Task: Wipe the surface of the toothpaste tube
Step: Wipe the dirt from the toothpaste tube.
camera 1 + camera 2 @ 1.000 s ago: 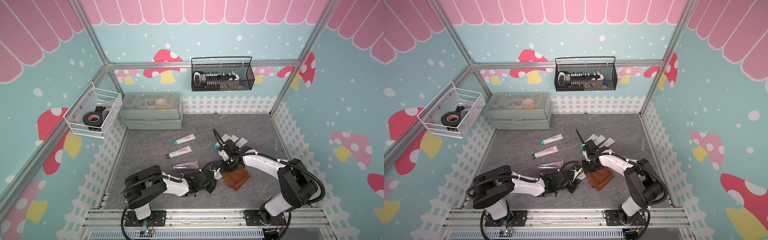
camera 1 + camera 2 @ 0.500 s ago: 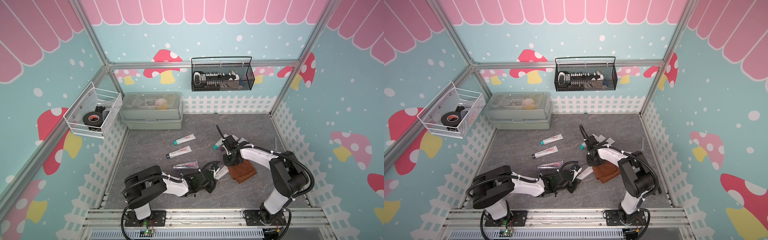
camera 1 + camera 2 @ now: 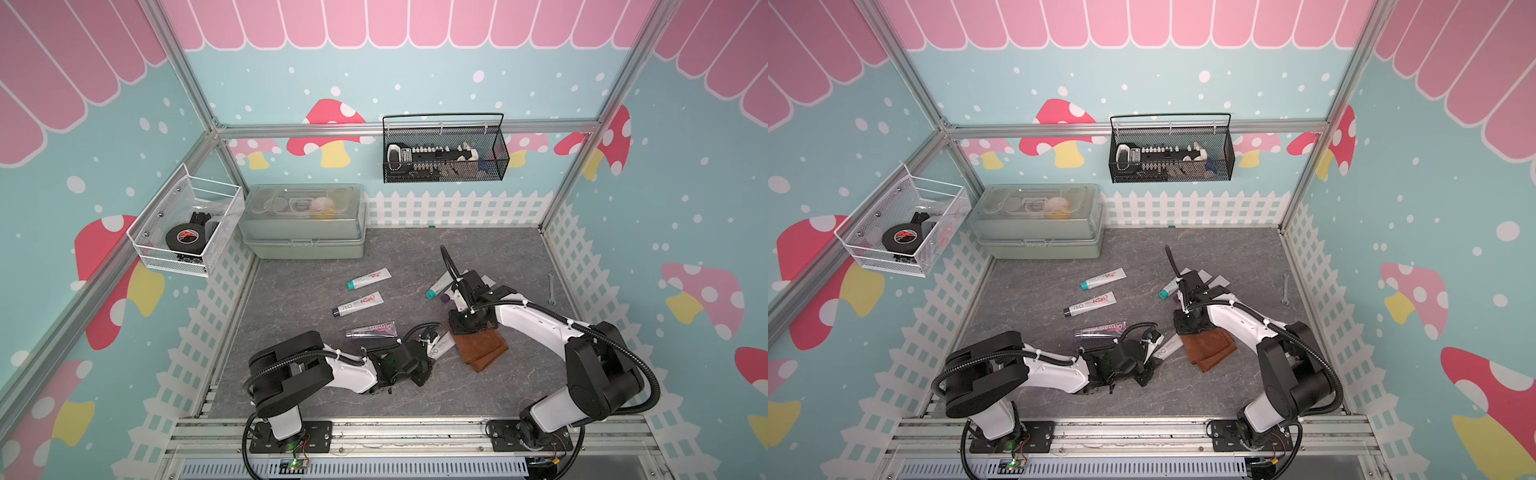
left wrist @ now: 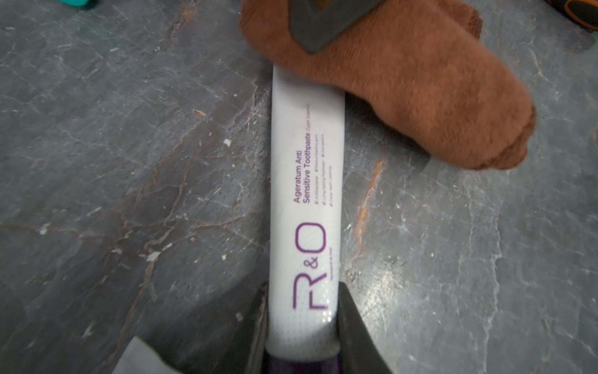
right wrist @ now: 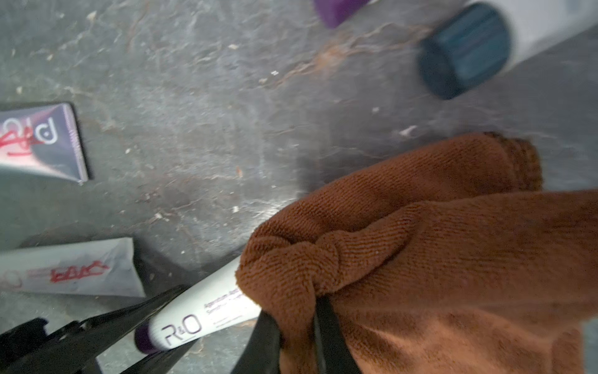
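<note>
A white toothpaste tube (image 4: 305, 194) with purple lettering and a purple cap lies on the grey floor near the front in both top views (image 3: 441, 346) (image 3: 1168, 348). My left gripper (image 4: 304, 301) is shut on its cap end, low over the floor (image 3: 422, 361). A brown cloth (image 5: 453, 259) is bunched in my right gripper (image 5: 294, 320), which is shut on a fold of it. The cloth (image 4: 404, 87) covers the tube's far end, hiding the crimp. In a top view the right gripper (image 3: 469, 328) stands over the cloth (image 3: 482, 347).
Three more tubes (image 3: 369, 278) (image 3: 357, 304) (image 3: 371, 329) lie left of centre, and another with a teal cap (image 3: 438, 286) lies behind the right gripper. A wrench (image 3: 551, 289) sits near the right fence. A lidded box (image 3: 305, 220) stands at the back left.
My right gripper has dragged the cloth along the tube, away from the left gripper toward the tube's far end. The left gripper and tube have stayed put.
</note>
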Robot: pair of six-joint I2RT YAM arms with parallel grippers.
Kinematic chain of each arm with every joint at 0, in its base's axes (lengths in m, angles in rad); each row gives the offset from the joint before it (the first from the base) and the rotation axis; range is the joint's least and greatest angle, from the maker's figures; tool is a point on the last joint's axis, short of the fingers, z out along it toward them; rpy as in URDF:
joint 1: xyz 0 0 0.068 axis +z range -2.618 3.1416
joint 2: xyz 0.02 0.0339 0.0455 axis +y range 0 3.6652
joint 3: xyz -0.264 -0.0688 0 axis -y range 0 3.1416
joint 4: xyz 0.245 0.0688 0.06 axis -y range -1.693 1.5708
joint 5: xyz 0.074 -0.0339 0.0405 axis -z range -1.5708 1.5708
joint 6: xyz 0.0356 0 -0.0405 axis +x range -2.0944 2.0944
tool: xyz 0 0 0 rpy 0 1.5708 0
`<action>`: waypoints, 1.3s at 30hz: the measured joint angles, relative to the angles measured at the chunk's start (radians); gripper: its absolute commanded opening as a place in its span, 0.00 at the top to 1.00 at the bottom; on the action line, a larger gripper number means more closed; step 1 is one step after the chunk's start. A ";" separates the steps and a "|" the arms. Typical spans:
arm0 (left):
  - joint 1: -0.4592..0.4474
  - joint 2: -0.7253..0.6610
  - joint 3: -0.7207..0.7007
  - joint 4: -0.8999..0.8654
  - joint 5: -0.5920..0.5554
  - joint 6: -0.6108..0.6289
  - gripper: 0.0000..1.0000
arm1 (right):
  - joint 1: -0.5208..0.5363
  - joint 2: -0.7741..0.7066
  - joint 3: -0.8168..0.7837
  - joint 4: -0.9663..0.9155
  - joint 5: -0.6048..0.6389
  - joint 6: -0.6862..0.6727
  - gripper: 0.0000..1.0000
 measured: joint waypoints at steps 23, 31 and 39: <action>0.000 0.000 0.000 -0.001 -0.003 -0.008 0.82 | -0.039 0.120 0.014 0.058 0.240 0.000 0.87; 0.000 0.000 0.000 -0.001 -0.003 -0.007 0.82 | -0.076 -0.006 -0.058 0.020 0.123 -0.002 0.86; 0.000 0.000 0.002 -0.004 -0.003 -0.007 0.82 | 0.012 -0.034 -0.063 0.038 -0.082 0.000 0.86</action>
